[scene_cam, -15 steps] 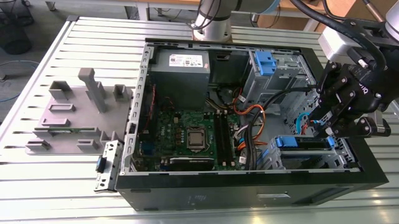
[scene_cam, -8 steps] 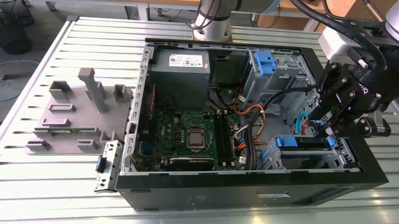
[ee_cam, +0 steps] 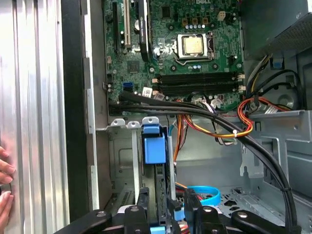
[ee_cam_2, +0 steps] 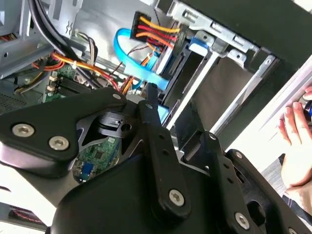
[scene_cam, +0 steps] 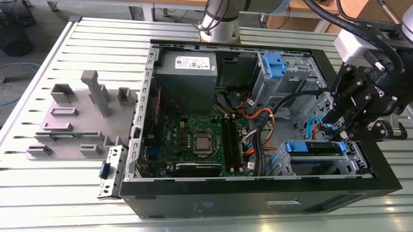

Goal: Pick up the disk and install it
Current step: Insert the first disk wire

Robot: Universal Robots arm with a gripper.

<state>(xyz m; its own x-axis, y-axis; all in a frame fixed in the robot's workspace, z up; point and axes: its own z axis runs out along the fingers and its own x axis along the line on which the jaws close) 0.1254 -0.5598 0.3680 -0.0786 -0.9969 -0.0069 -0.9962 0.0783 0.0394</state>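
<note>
Open computer case [scene_cam: 258, 195] on a slatted table [scene_cam: 58, 186]; the gripper [scene_cam: 341, 131] hangs close over the blue-framed disk [scene_cam: 314, 148] in a drive bay.

Table: silver slatted metal bench [scene_cam: 58, 193], stretching away from the claw [scene_cam: 337, 134] toward the exterior view's left.
Floor: grey floor [scene_cam: 45, 14] past the bench's far corner, well apart from the claw.
Bin: black wire basket [scene_cam: 14, 29] on that floor.
Wood: pale brown boards [scene_cam: 303, 17] beyond the claw.
Light: bright glare [scene_cam: 65, 215] on the bench's near slats.
</note>
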